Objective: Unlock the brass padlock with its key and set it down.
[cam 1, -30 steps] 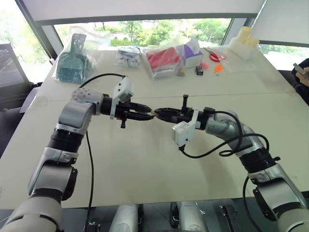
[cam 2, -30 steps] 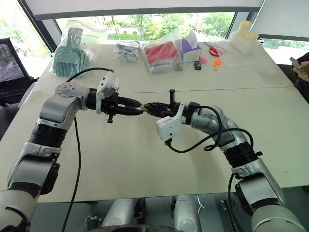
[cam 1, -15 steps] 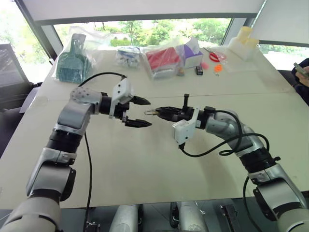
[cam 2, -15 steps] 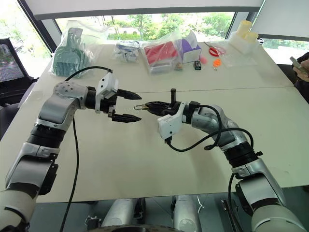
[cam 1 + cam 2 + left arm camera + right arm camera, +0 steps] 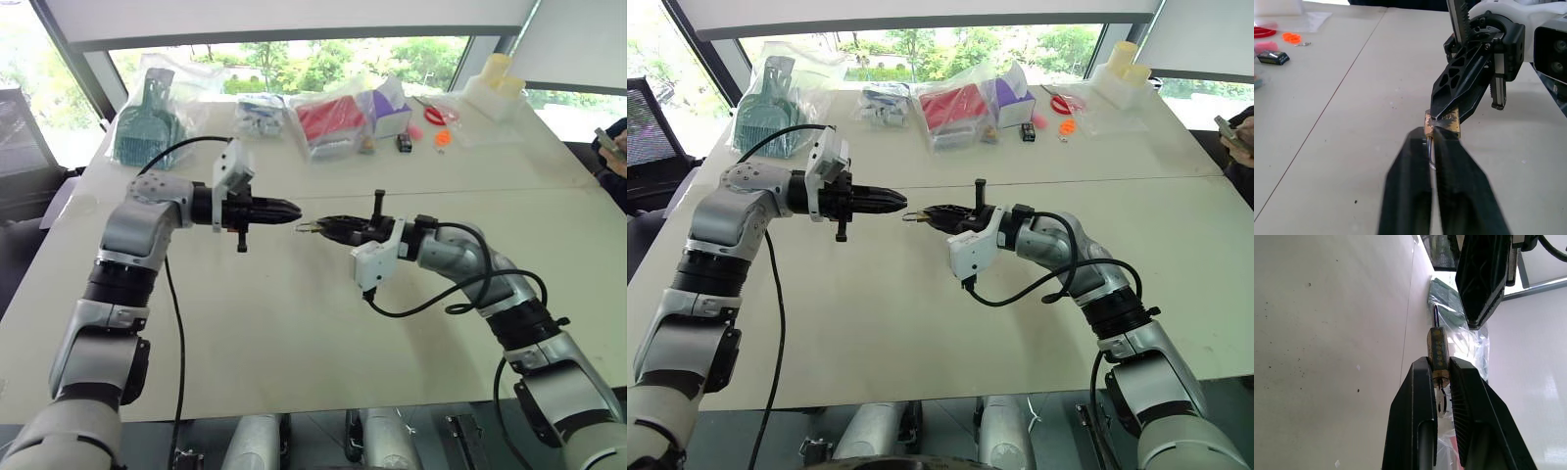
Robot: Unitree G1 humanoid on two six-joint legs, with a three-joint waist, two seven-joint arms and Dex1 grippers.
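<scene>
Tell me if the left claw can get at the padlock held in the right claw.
Probably yes. The right claw holds the brass padlock up over the table, and the shut left claw sits level at it with nothing between.

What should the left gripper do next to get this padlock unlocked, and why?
Probably open and line up with the lock's end. The right gripper is shut on the brass padlock. The left gripper is shut, its tips just short of the lock and slightly higher in the head views, so it seems to grip nothing, though the left wrist view leaves that unsure.
</scene>
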